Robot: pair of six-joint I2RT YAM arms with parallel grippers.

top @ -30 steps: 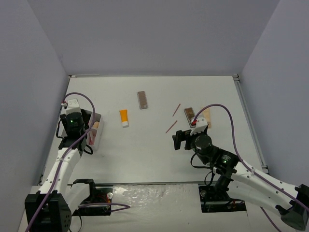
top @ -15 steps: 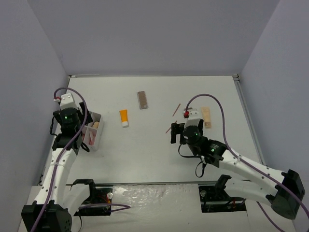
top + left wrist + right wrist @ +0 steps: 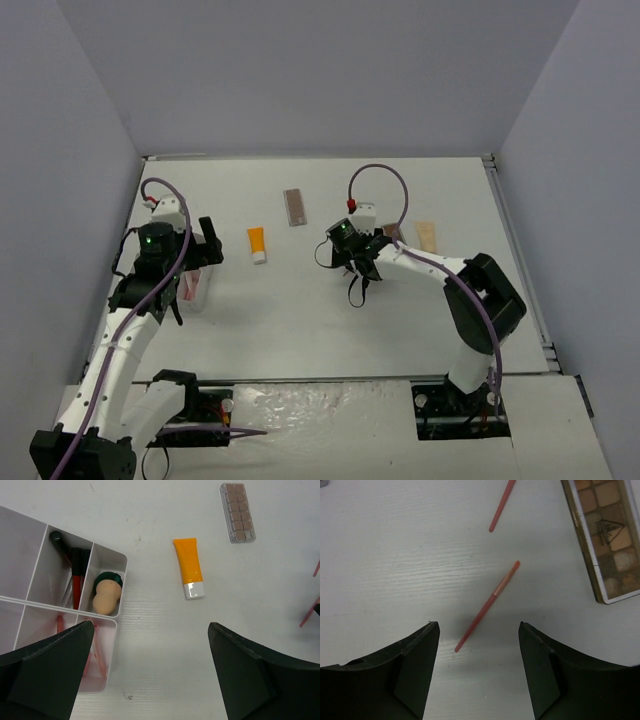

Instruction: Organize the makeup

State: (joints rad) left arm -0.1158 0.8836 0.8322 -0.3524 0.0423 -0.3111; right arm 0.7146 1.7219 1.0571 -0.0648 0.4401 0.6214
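Pick-up in hand: the right gripper [image 3: 478, 650] hovers over a thin pink-red makeup stick [image 3: 487, 607] lying on the white table [image 3: 395, 555].
Its jaws stand apart astride the stick, holding nothing; next it likely must lower and pinch. The left gripper [image 3: 150, 670], wide open and empty, hangs beside the white translucent compartment box [image 3: 118, 587].
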